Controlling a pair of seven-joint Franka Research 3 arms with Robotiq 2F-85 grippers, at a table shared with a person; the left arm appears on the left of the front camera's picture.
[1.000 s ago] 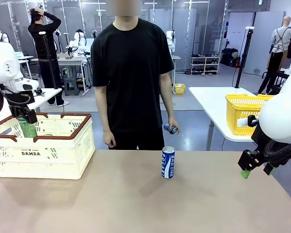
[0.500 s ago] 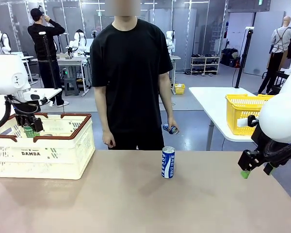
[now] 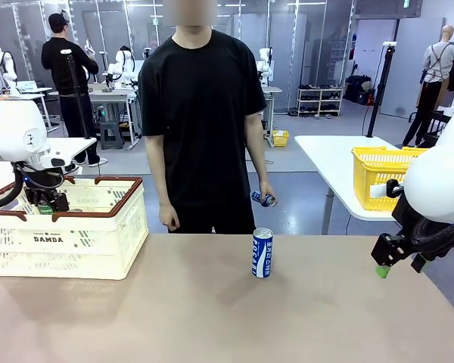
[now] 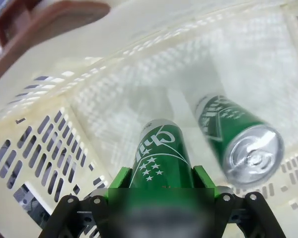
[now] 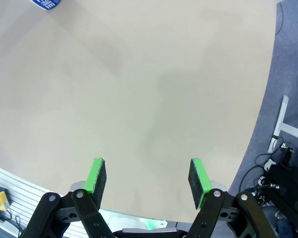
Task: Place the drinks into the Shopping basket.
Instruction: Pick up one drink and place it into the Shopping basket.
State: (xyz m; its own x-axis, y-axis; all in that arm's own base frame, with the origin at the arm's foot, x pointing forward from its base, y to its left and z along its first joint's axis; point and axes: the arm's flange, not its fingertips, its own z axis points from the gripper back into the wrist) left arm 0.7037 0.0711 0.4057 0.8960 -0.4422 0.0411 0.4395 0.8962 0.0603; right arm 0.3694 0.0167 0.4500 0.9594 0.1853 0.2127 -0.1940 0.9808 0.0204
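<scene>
My left gripper is down inside the cream Shopping basket, shut on a green can that hangs over the basket floor. In the left wrist view a second green can stands upright on that floor. A blue can stands upright at the table's middle, and its edge shows in the right wrist view. The person's hand holds another blue can beyond the far edge. My right gripper hovers open over the table's right side, nothing between its pads.
The person stands at the far side, just behind the standing blue can. A yellow mesh basket sits on a separate white table at the back right. The table's right edge runs close beside my right gripper.
My left gripper has gone down into the basket with the green can, which stood well above the rim a second ago. The right arm and the standing blue can have not moved.
</scene>
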